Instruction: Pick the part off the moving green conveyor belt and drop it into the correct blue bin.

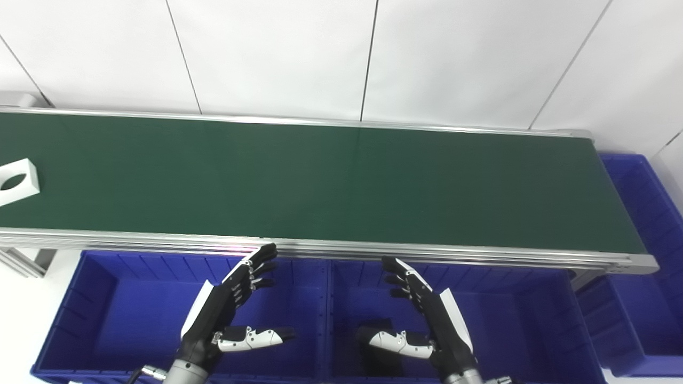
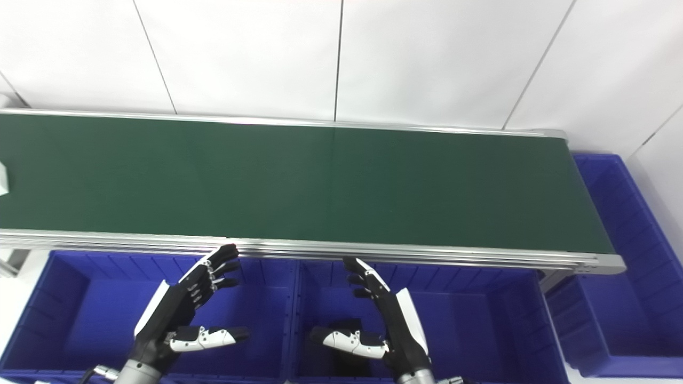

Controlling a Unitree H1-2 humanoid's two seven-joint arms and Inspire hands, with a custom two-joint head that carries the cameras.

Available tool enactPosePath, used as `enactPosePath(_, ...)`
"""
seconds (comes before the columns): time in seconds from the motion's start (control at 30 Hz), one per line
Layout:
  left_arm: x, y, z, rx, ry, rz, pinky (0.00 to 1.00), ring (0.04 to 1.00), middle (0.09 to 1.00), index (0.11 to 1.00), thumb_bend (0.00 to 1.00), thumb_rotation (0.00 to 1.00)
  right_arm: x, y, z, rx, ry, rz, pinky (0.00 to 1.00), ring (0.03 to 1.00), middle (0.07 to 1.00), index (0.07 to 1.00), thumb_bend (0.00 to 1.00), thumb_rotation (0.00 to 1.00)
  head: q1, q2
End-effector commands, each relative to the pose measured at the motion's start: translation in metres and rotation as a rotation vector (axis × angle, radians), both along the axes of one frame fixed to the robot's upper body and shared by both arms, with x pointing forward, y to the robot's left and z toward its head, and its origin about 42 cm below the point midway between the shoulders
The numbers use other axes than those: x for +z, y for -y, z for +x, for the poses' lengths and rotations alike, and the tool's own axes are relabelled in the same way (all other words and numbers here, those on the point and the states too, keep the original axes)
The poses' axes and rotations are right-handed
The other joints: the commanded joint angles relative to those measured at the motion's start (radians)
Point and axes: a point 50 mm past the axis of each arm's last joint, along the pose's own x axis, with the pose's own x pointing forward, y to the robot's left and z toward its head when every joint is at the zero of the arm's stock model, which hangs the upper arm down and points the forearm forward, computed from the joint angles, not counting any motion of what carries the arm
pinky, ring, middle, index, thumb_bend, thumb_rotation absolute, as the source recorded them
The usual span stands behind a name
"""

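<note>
Part (image 1: pixel 16 181) lies far left of fingers (image 1: pixel 251 274).

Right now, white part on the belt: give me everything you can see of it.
The white part is a flat, blocky piece with a large round hole through it, matte like plastic. It lies flat on the green conveyor belt at the far left, cut by the picture's edge; the right eye view shows only a corner. Nothing else touches it; both hands are well away.

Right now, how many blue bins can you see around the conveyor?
3. One blue bin sits below the belt's near edge under the left hand, one beside it under the right hand, one past the belt's right end. Others may lie out of view.
</note>
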Motion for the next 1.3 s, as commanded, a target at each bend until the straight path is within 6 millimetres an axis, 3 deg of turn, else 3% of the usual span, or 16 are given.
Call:
enactPosePath(0.0, 0.008, 0.004, 0.006, 0.009, 0.109, 0.023, 0.75, 0.849, 0.883, 0.878, 0.75, 0.11, 0.012, -0.003, 0.006, 0.015, 0.061, 0.023, 0.76, 0.831, 0.865, 0.864, 0.79, 0.31, 0.005, 0.0)
enactPosePath(0.17, 0.006, 0.005, 0.005, 0.023, 0.134, 0.075, 0.74, 0.827, 0.865, 0.847, 0.76, 0.12, 0.01, -0.002, 0.009, 0.019, 0.06, 0.021, 0.77, 0.834, 0.867, 0.865, 0.79, 0.31, 0.017, -0.005)
enactPosePath(0.33, 0.005, 0.0, -0.002, 0.02, 0.073, 0.05, 0.8, 0.884, 0.919, 0.897, 0.77, 0.15, 0.01, -0.003, 0.012, 0.029, 0.057, 0.026, 0.78, 0.834, 0.864, 0.869, 0.79, 0.3, 0.024, -0.003)
enactPosePath(0.73, 0.003, -0.007, 0.003, 0.002, 0.068, 0.046, 0.8, 0.88, 0.914, 0.897, 0.79, 0.16, 0.004, -0.009, 0.007, 0.027, 0.039, 0.022, 0.77, 0.831, 0.866, 0.869, 0.78, 0.28, 0.013, -0.014)
enactPosePath(0.8, 0.003, -0.006, 0.002, 0.005, 0.069, 0.042, 0.79, 0.874, 0.909, 0.893, 0.79, 0.16, 0.002, -0.008, 0.004, 0.026, 0.038, 0.015, 0.77, 0.825, 0.862, 0.869, 0.78, 0.29, 0.039, -0.021)
enactPosePath(0.9, 0.001, -0.002, 0.001, 0.01, 0.076, 0.038, 0.78, 0.867, 0.901, 0.882, 0.8, 0.17, 0.001, -0.003, 0.0, 0.019, 0.042, 0.01, 0.77, 0.821, 0.857, 0.867, 0.77, 0.29, 0.148, -0.052)
enactPosePath(1.0, -0.003, 0.006, -0.002, 0.019, 0.082, 0.039, 0.76, 0.849, 0.883, 0.864, 0.81, 0.18, -0.002, 0.005, -0.005, 0.011, 0.034, 0.006, 0.77, 0.834, 0.867, 0.872, 0.77, 0.33, 0.283, -0.109)
enactPosePath(1.03, -0.004, 0.009, -0.003, 0.021, 0.082, 0.036, 0.76, 0.845, 0.879, 0.859, 0.81, 0.18, -0.002, 0.007, -0.006, 0.007, 0.031, 0.009, 0.79, 0.841, 0.871, 0.874, 0.77, 0.33, 0.283, -0.109)
enactPosePath(1.13, -0.01, 0.016, -0.005, 0.027, 0.093, 0.033, 0.75, 0.833, 0.868, 0.85, 0.81, 0.18, -0.005, 0.014, -0.009, 0.001, 0.046, 0.015, 0.79, 0.846, 0.87, 0.871, 0.77, 0.31, 0.354, -0.159)
enactPosePath(1.27, -0.015, 0.022, -0.008, 0.034, 0.089, 0.05, 0.75, 0.83, 0.861, 0.847, 0.8, 0.2, -0.009, 0.019, -0.013, 0.0, 0.054, 0.02, 0.78, 0.839, 0.864, 0.864, 0.74, 0.24, 0.381, -0.201)
